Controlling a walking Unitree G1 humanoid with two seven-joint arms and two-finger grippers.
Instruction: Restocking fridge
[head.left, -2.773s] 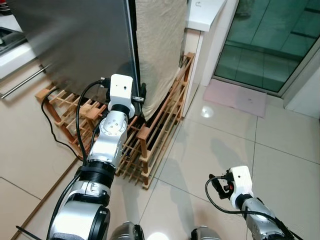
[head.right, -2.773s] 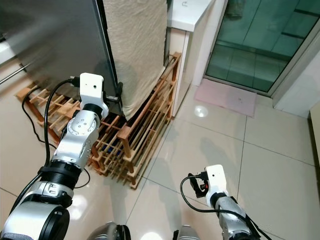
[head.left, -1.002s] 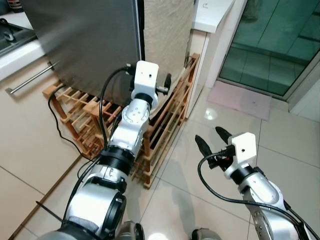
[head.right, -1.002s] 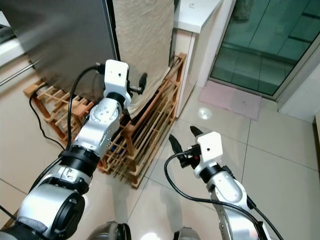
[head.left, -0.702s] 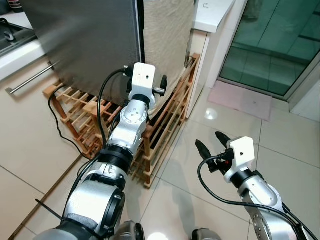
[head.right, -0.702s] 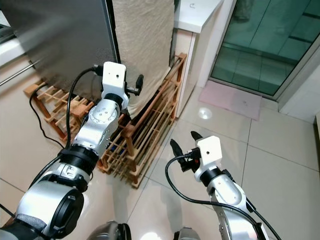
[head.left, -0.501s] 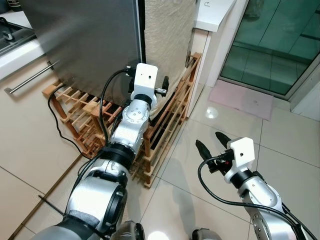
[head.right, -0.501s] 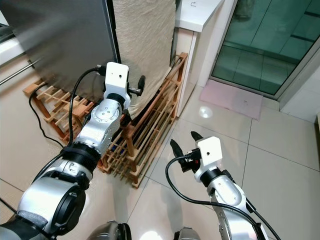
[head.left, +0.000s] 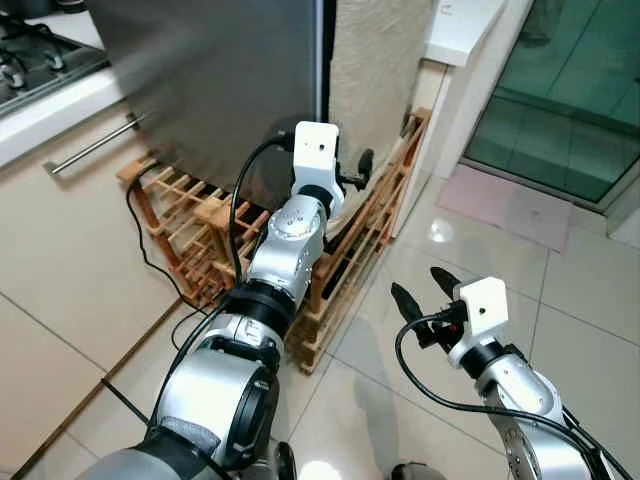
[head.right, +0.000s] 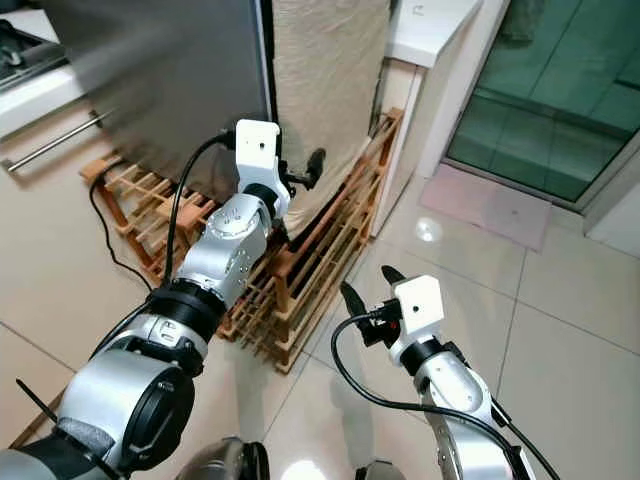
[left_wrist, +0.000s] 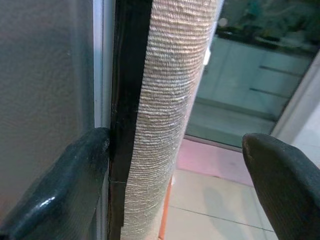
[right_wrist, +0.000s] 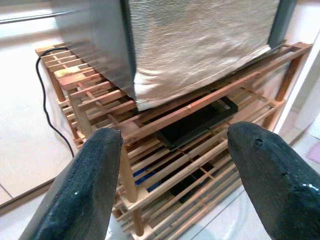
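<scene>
fridge (head.left: 220, 80): 1 | wooden rack (head.left: 345, 260): 1 | cloth cover (head.right: 330, 90): 1 | floor mat (head.left: 510, 205): 1

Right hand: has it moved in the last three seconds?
Yes. The right hand has risen and come forward from low near the robot, fingers open over the floor tiles, nearer the wooden rack under the fridge.
</scene>
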